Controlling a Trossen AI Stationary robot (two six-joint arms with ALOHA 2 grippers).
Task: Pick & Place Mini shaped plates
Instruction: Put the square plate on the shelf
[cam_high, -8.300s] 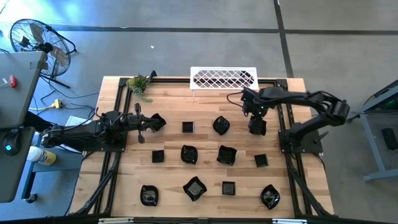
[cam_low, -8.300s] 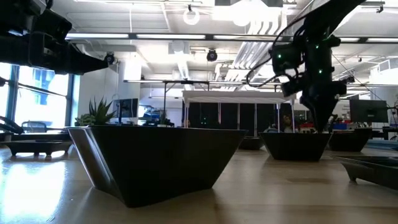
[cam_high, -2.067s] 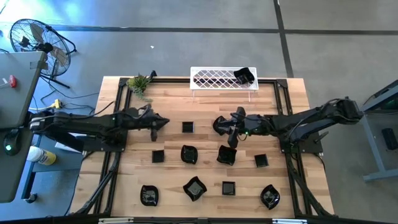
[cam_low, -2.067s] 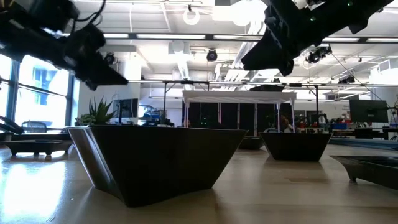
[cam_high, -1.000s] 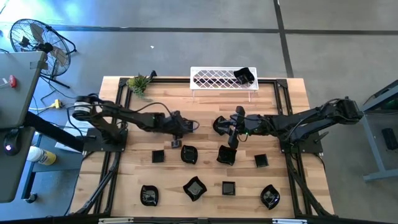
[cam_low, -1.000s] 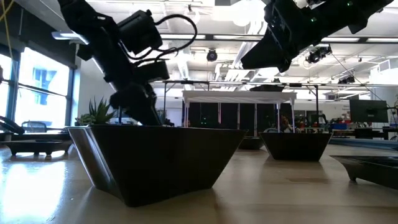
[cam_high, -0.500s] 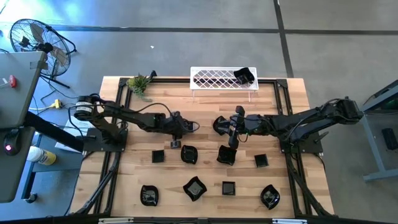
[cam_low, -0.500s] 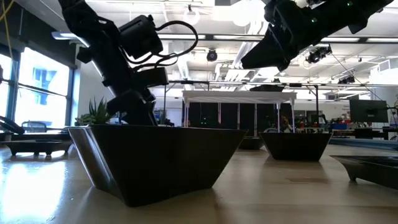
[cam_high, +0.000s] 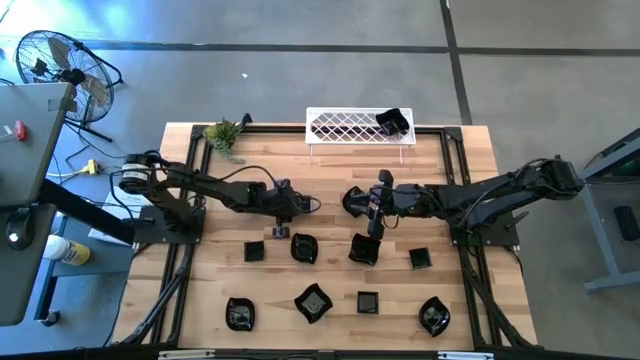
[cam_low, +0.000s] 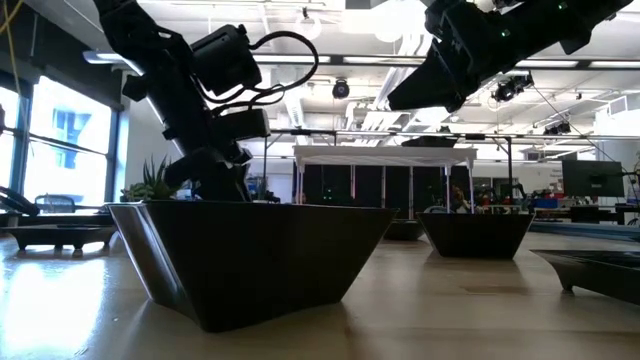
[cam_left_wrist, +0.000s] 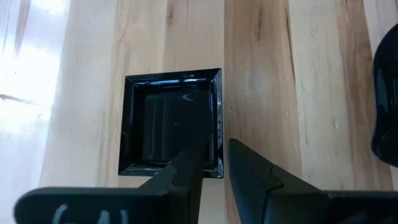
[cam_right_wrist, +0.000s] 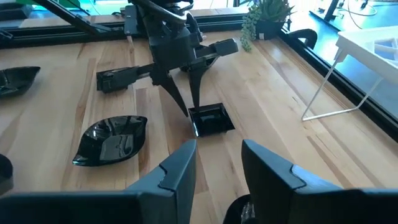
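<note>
Holding still now, our left gripper (cam_left_wrist: 214, 163) straddles one rim of the small square plate (cam_left_wrist: 171, 121) at centre frame, not yet clamped. Right gripper (cam_right_wrist: 217, 163) waits apart, empty. Glossy rim could slip free on lifting.

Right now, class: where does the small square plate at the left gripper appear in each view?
High view: square plate mid-table, largely under the left gripper.
Low view: not identifiable.
Left wrist view: centre.
Right wrist view: centre.
Shared landmark: the left gripper at its edge.
</note>
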